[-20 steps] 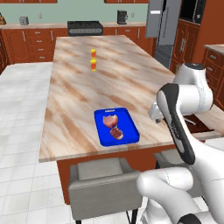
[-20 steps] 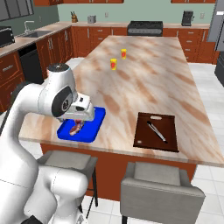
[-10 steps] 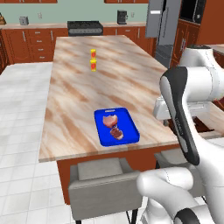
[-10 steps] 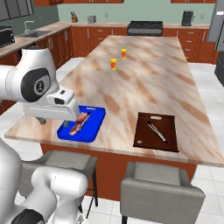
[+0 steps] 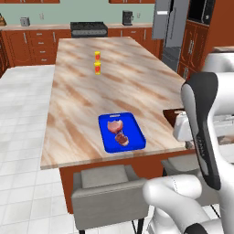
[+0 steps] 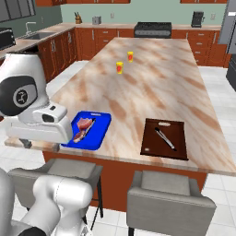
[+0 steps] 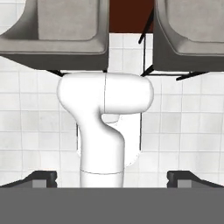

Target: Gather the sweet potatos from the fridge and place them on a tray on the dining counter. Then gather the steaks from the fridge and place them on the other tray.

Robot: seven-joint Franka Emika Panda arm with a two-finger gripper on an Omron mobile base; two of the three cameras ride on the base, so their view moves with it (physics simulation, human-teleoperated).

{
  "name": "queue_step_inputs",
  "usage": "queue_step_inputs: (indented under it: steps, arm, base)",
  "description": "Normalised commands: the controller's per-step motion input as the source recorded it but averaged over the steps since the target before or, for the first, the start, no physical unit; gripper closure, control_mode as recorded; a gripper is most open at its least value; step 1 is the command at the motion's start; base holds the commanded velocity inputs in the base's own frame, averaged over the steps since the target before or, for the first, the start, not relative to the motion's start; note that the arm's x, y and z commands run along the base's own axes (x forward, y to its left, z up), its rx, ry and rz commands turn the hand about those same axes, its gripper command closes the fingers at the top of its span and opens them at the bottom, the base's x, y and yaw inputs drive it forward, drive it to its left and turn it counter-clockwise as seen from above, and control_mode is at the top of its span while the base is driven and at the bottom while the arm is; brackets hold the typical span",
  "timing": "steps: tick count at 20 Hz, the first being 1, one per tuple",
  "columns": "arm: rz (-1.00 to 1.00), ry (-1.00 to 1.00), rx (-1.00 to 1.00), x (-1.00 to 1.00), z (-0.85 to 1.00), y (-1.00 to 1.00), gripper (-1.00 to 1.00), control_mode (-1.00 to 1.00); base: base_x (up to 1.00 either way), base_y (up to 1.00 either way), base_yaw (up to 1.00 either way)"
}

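- The blue tray [image 6: 87, 130] lies at the near left corner of the dining counter [image 6: 161, 87], with two steaks [image 6: 83, 126] on it, touching each other.
- The dark brown tray [image 6: 164, 138] sits near the counter's front edge, a thin grey utensil [image 6: 164, 138] lying on it.
- The gripper [image 7: 112, 177] points down at two grey stools [image 7: 54, 30] and white floor tiles, jaws spread wide, holding nothing.
- The fridge [image 5: 170, 20] stands beyond the counter's far right corner.
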Motion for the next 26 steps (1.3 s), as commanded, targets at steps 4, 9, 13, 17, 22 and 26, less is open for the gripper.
queue_step_inputs:
  steps: [4, 9, 13, 17, 22, 26]
  arm:
    - [0.04, -0.01, 0.0, -0.29, 0.16, 0.07, -1.0, -1.0]
    - [0.01, -0.03, 0.0, 0.01, 0.16, 0.17, -1.0, -1.0]
    - [0.0, 0.01, 0.0, -0.04, 0.0, -0.02, -1.0, -1.0]
    - [0.0, 0.0, 0.0, 0.0, 0.0, 0.0, -1.0, 1.0]
    - [0.0, 0.0, 0.0, 0.0, 0.0, 0.0, -1.0, 1.0]
    - [0.0, 0.0, 0.0, 0.0, 0.0, 0.0, -1.0, 1.0]
  base:
    - [0.0, 0.0, 0.0]
    - [0.0, 0.0, 0.0]
    - [0.0, 0.0, 0.0]
    - [-0.01, 0.0, 0.0]
    - [-0.61, 0.47, 0.02]
    - [-1.0, 1.0, 0.0]
